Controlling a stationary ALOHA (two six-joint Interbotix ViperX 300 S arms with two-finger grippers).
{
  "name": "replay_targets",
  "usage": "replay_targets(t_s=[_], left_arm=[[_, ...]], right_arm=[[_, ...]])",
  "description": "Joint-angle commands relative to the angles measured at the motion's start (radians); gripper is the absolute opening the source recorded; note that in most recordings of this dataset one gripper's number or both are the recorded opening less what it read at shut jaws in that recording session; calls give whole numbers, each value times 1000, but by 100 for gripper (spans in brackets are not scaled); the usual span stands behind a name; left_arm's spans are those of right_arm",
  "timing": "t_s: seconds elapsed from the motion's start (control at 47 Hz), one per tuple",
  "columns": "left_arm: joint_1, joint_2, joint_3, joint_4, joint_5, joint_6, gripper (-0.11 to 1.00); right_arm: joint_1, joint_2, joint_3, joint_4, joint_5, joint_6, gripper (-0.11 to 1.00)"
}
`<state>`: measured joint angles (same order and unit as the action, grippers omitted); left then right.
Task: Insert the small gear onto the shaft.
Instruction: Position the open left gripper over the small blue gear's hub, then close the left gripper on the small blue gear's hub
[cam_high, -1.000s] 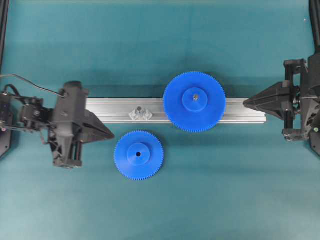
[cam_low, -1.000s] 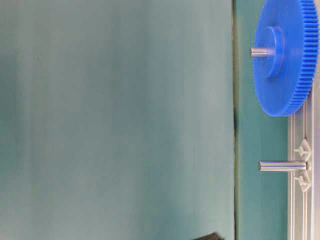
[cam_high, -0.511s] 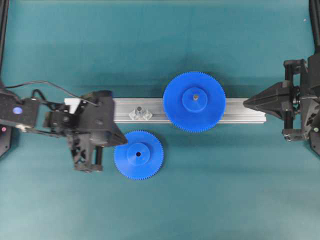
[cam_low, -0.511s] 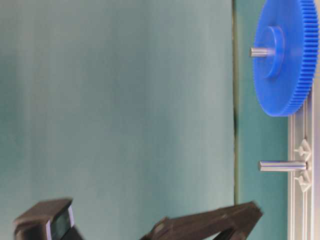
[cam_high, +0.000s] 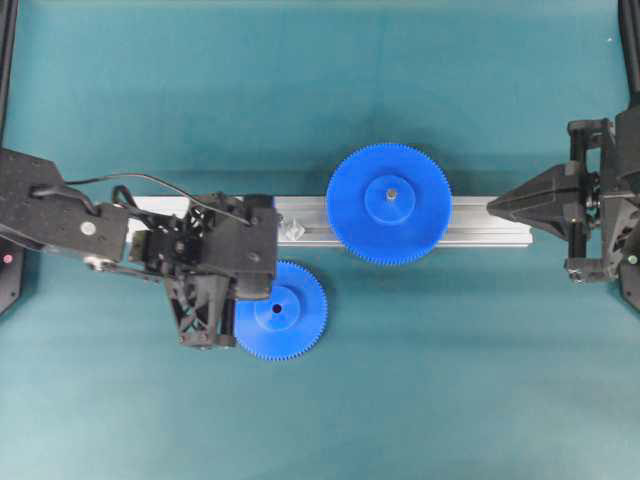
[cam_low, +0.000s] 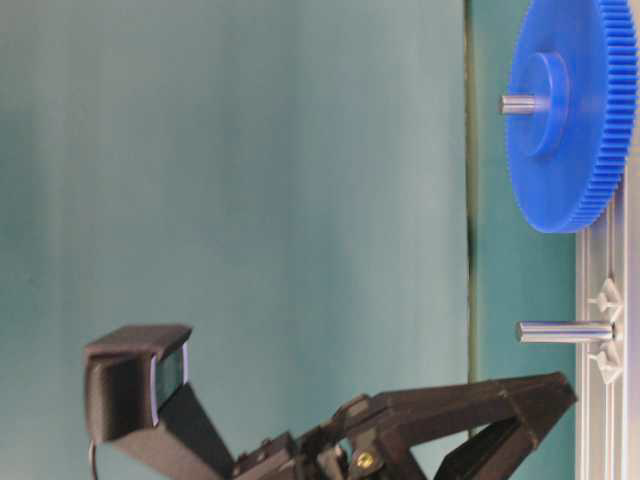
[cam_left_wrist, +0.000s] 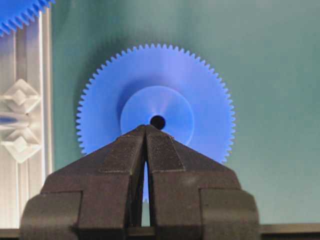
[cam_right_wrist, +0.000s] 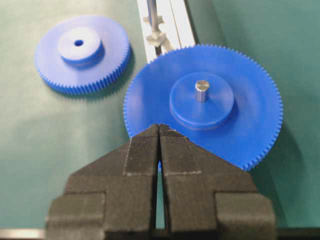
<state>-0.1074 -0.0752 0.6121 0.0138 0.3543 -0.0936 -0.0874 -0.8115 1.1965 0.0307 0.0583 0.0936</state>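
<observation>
The small gear lies flat on the teal mat just in front of the rail, hub and centre hole up. My left gripper is shut and empty. It hovers above the gear's left half, with its tips near the hole. The shaft stands on the rail with its silvery bracket beside the left gripper; the arm hides most of it from overhead. My right gripper is shut and empty at the rail's right end.
A wider blue gear sits on its own grey pin on the aluminium rail, right of the shaft. The left arm's body stretches over the rail's left end.
The left arm has travelled right along the rail, from the left edge to above the small gear, and now covers the shaft's bracket. Its jaws stayed shut. The right arm has not moved.
</observation>
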Motion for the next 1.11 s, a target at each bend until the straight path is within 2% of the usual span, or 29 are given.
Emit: replay_targets(t_s=[0.0, 1.085], left_arm=[[-5, 6, -35, 3, 3, 2, -1], [-29, 209, -245, 3, 288, 29, -1]], right_arm=[[-3, 5, -11, 0, -5, 6, 2], [-3, 5, -8, 0, 21, 6, 2]])
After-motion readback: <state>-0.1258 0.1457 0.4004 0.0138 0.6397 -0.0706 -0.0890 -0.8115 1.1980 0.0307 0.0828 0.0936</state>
